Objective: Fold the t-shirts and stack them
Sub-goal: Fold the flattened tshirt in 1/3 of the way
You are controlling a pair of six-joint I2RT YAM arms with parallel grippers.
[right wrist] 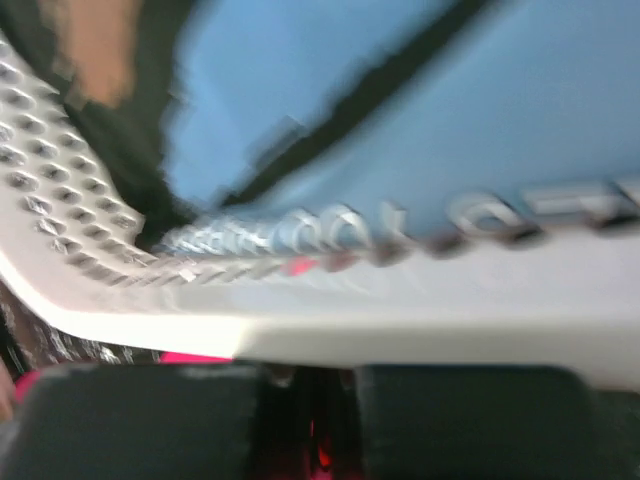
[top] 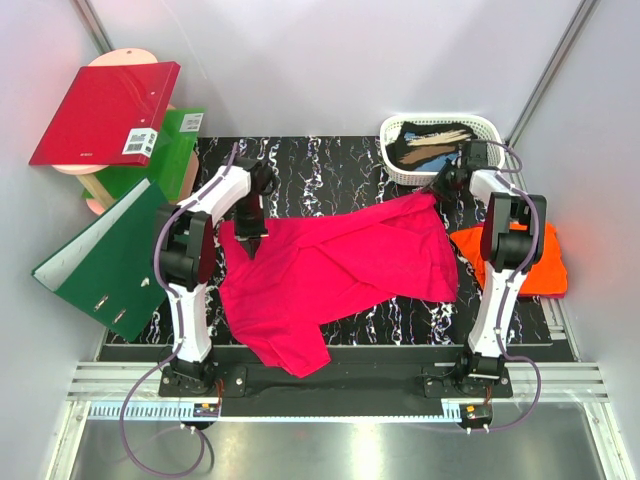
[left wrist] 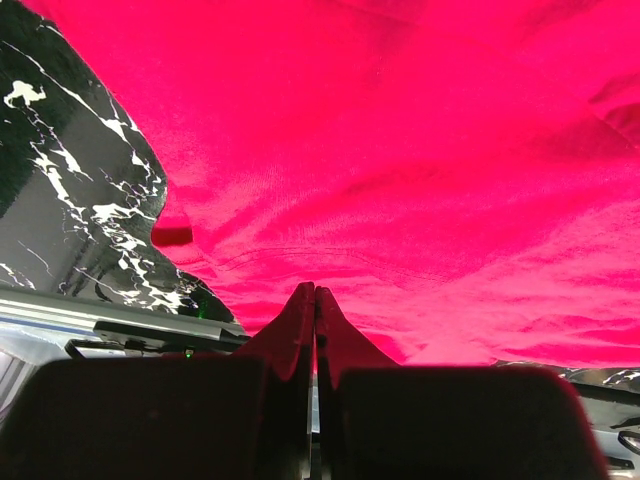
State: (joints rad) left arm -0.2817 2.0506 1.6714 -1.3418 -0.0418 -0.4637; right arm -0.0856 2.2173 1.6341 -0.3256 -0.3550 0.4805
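Legible text: you are finding none. Red ring binder (top: 100, 110): it is carrying a white barcode label (top: 140, 142) on its cover, with print showing too small for you to read. White basket (top: 410, 176): the right wrist view is blurring whatever marks its rim.

Obstacles — basket (top: 410, 176) right (green binder (top: 105, 260) left)

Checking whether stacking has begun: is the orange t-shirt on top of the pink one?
No: the orange t-shirt lies off to the right, beside the spread pink t-shirt, not on it.
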